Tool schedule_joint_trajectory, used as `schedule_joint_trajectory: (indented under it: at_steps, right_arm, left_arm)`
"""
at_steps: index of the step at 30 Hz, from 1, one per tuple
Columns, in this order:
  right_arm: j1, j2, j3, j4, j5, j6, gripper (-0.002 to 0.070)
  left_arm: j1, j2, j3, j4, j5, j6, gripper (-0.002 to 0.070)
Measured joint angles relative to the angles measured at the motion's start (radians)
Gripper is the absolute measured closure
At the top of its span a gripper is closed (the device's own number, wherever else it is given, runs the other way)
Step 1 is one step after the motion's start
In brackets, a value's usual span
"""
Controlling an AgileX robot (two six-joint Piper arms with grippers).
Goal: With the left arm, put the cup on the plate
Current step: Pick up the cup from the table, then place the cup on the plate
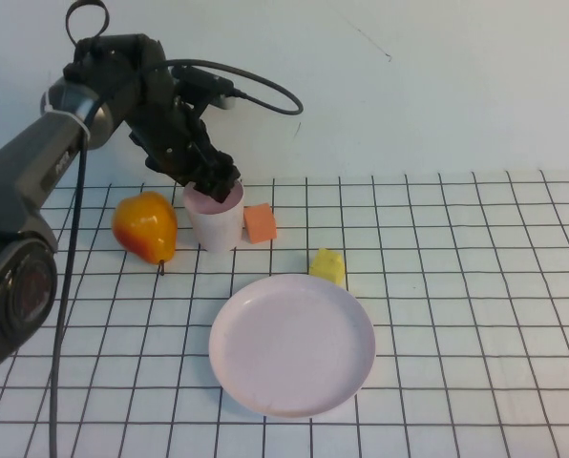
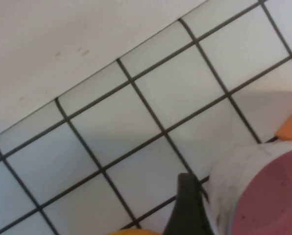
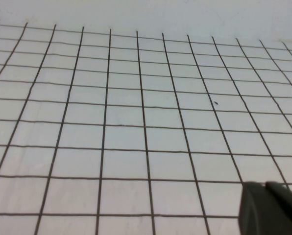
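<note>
Just one cup (image 1: 214, 219), one plate (image 1: 292, 344).

The left arm (image 1: 36, 181) reaches forward, its left gripper (image 1: 216, 183) angled down at the cup's (image 1: 215, 218) rim; a finger (image 2: 187, 208) sits outside the wall. The right gripper (image 3: 271, 208) hovers over the table

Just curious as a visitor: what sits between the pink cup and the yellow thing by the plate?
In the high view, an orange block sits beside the cup, toward the yellow piece. The left claw is at the cup's rim.
</note>
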Motion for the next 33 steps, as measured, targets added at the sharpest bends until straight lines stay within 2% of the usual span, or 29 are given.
schedule_joint_trajectory:
  at_steps: [3,6,9,11,13,15,24,33]
  right_arm:
    - [0.0,0.0,0.0,0.0,0.0,0.0,0.0678]
    - [0.0,0.0,0.0,0.0,0.0,0.0,0.0678]
    - [0.0,0.0,0.0,0.0,0.0,0.0,0.0678]
    - [0.0,0.0,0.0,0.0,0.0,0.0,0.0678]
    - [0.0,0.0,0.0,0.0,0.0,0.0,0.0678]
    - [0.0,0.0,0.0,0.0,0.0,0.0,0.0678]
    - [0.0,0.0,0.0,0.0,0.0,0.0,0.0678]
    - [0.0,0.0,0.0,0.0,0.0,0.0,0.0678]
  left_arm:
    - [0.0,0.002,-0.001,0.043,0.018,0.0,0.0211]
    - [0.0,0.004,-0.002,0.053,0.027,0.0,0.0266]
    - [0.0,0.013,-0.002,0.053,0.039,0.0,0.0403]
    - [0.0,0.017,-0.002,0.053,0.051,0.0,0.0538]
    - [0.0,0.017,-0.002,0.053,0.058,0.0,0.0611]
    - [0.0,0.017,-0.002,0.051,0.065,0.0,0.0648]
    - [0.0,-0.034,-0.004,0.024,0.11,-0.002,0.0664]
    - [-0.016,-0.18,-0.002,-0.182,0.188,-0.002,0.0664]
